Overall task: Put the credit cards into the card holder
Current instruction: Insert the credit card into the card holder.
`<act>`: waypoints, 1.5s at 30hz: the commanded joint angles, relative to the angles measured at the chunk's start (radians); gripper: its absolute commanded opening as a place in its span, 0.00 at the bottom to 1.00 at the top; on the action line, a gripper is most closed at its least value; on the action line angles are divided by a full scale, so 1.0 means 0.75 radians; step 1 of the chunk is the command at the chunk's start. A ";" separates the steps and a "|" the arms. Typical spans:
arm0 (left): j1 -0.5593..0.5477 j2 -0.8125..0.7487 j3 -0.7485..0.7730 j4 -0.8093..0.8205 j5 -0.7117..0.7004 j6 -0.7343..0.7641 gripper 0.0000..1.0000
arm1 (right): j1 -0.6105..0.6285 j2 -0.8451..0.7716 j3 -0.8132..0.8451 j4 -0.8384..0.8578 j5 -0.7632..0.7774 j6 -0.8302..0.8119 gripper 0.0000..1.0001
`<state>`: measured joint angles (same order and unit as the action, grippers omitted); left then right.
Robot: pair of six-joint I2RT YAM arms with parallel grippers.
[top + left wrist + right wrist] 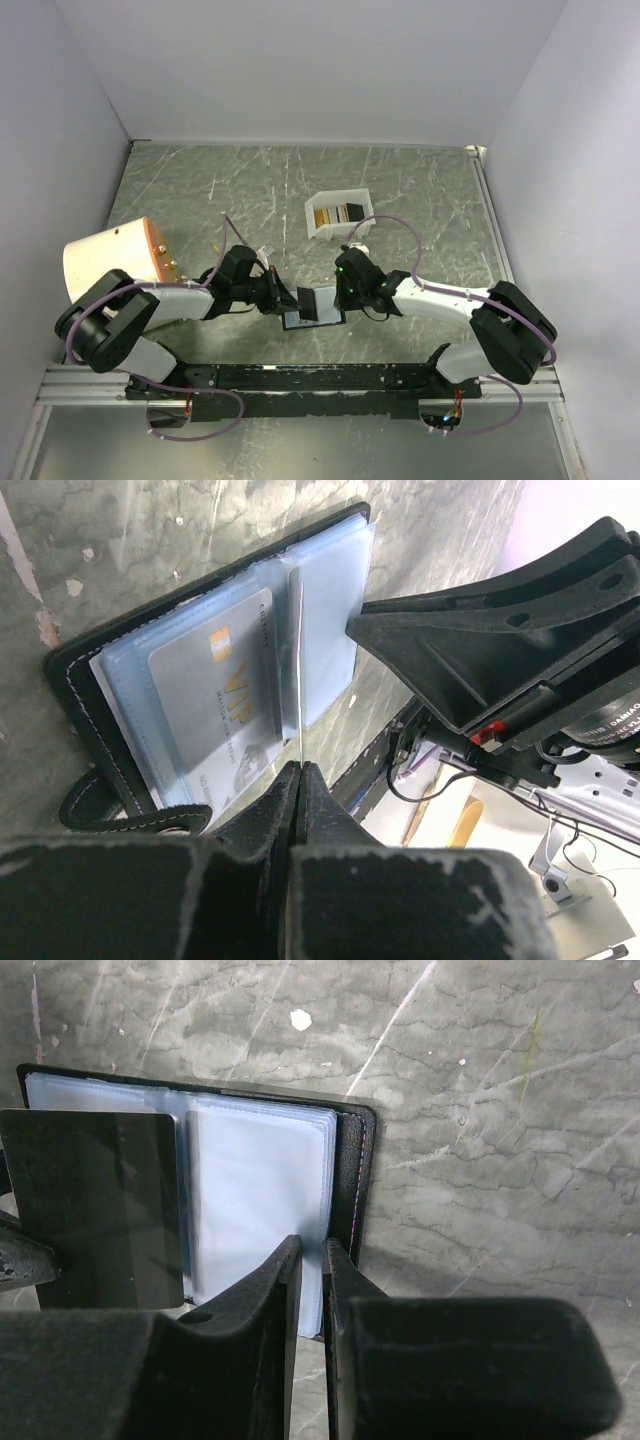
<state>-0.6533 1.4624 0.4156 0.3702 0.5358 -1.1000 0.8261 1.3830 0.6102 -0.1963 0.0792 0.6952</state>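
One card holder (pixel 260 1200), left jaws clamping one card (pixel 95 1210) (dark) — right jaws pinching holder

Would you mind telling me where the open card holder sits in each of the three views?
Top external: card holder low centre.
Left wrist: card holder upper left, lying open.
Right wrist: card holder upper left to centre.
Shared landmark: the dark card standing over it, edge-on in the left wrist view, pinched by the left gripper.
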 commanded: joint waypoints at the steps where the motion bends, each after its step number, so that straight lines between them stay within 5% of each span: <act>1: 0.011 0.018 -0.002 0.045 0.054 0.022 0.07 | 0.009 -0.007 -0.017 -0.053 0.013 0.002 0.13; 45: 0.045 0.237 0.012 0.210 0.049 -0.003 0.07 | 0.009 -0.031 -0.035 -0.020 -0.030 0.061 0.13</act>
<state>-0.6281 1.6329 0.4347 0.4824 0.5922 -1.1030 0.8261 1.3804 0.6098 -0.1967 0.0757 0.7052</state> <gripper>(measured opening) 0.074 0.129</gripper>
